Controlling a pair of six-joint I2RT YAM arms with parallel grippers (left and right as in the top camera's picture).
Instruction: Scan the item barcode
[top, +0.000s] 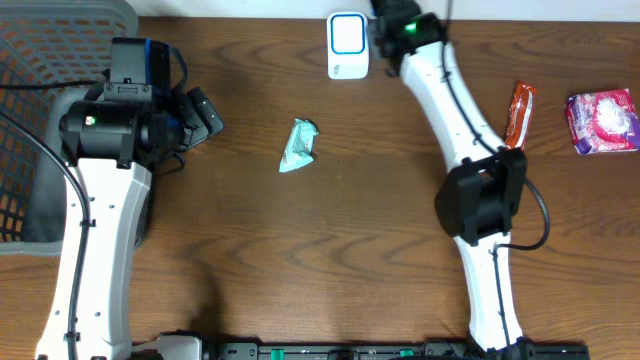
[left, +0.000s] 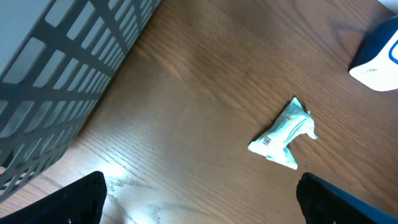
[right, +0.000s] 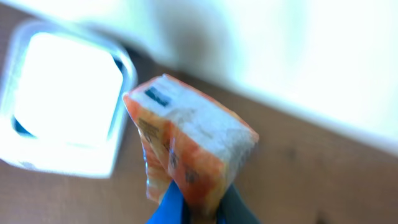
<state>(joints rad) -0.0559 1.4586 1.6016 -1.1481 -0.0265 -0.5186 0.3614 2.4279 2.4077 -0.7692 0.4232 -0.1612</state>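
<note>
At the far edge, orange packet (right: 186, 146) held beside scanner (top: 348, 45).

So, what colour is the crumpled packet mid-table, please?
Mint green packet, with white patches; clearest in left wrist view.

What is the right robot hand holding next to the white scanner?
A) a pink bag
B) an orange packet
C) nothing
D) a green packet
B: the right gripper pinches an orange packet beside the scanner, while the green packet lies loose on the table.
</note>
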